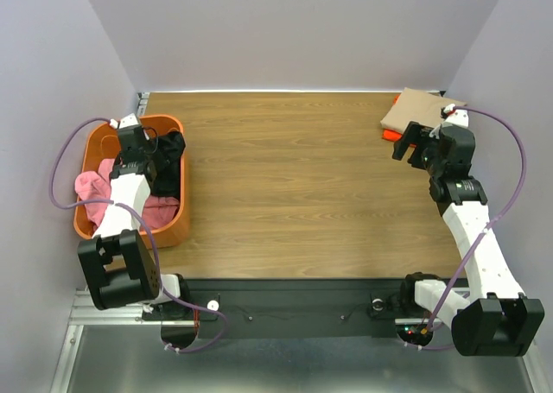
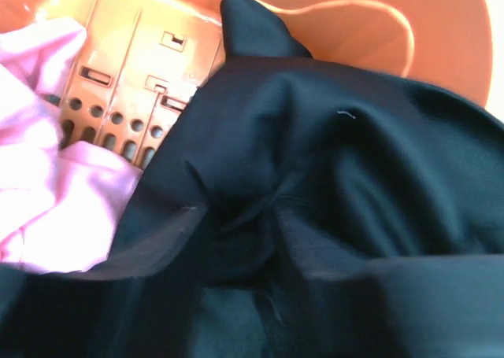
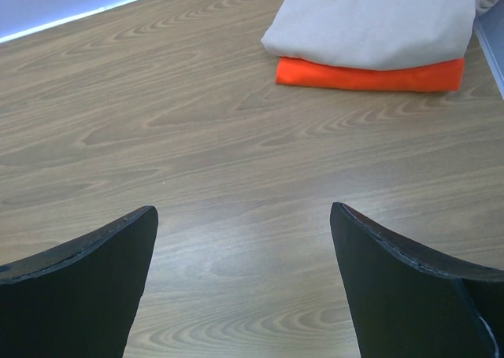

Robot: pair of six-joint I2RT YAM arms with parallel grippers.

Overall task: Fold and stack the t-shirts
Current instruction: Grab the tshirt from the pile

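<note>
**While two shirts lie stacked, the black one waits in the basket**

Although the table (image 1: 294,177) is the folding surface, the black t-shirt (image 2: 354,185) is bunched in the far end of the orange basket (image 1: 184,212), beside a pink cloth (image 1: 91,190). It looks light, limp and creased, so it would likely sag and trail when lifted. A pinch on a thick ridge of fabric, or on the collar seam if that can be found, seems the safest hold. The small white mark on it is too tiny to identify.

At the far right corner, the tan t-shirt (image 3: 370,20) lies folded on top of the folded orange t-shirt (image 3: 370,75).

The left gripper (image 1: 149,155) hangs over the black cloth. Its fingers are closing on the cloth. The right gripper (image 3: 244,279) hovers over bare wood near the stack, jaws apart and holding nothing.
</note>
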